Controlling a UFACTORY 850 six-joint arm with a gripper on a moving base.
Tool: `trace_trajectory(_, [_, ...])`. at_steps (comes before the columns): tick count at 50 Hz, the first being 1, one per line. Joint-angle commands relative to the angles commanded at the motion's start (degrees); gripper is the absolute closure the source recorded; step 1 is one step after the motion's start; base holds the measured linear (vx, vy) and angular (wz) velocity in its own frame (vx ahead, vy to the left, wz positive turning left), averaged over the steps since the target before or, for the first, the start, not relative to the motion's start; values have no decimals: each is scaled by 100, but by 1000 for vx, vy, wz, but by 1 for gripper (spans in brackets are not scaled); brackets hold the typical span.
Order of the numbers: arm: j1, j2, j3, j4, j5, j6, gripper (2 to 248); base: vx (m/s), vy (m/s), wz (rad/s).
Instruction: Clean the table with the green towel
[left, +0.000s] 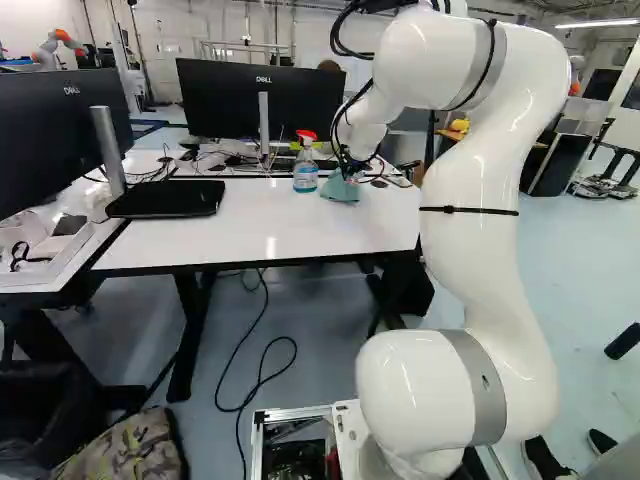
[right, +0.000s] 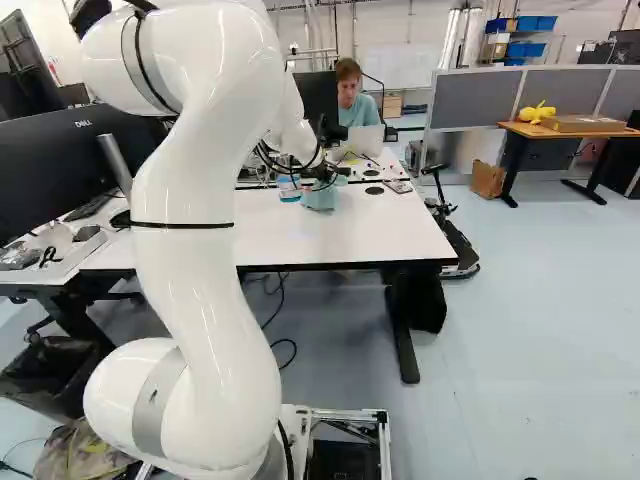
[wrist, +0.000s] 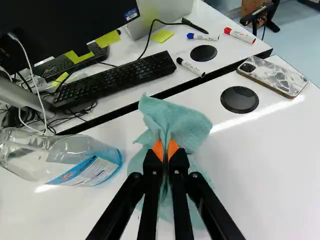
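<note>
My gripper (left: 350, 172) is low over the far right part of the white table (left: 270, 225), at the towel. In the wrist view the gripper (wrist: 165, 151) is shut on the green towel (wrist: 180, 122), pinching a fold between its orange pads. The towel's bunched top stands out past the fingertips and its lower part spreads under them on the tabletop. In the left base view the towel (left: 340, 188) shows just right of a spray bottle (left: 306, 162) with a red top.
Beside the towel are the clear bottle (wrist: 85, 160), a round black cap (wrist: 239, 99) and a phone (wrist: 272, 76). Across the table gap lie a keyboard (wrist: 117, 79) and several markers. Monitors (left: 262, 98) stand behind; a person sits beyond the far desk.
</note>
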Motion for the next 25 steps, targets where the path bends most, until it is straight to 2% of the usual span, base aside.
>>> trace_trajectory(25, [0,-232,-37,0,0,0,219,0,0,0])
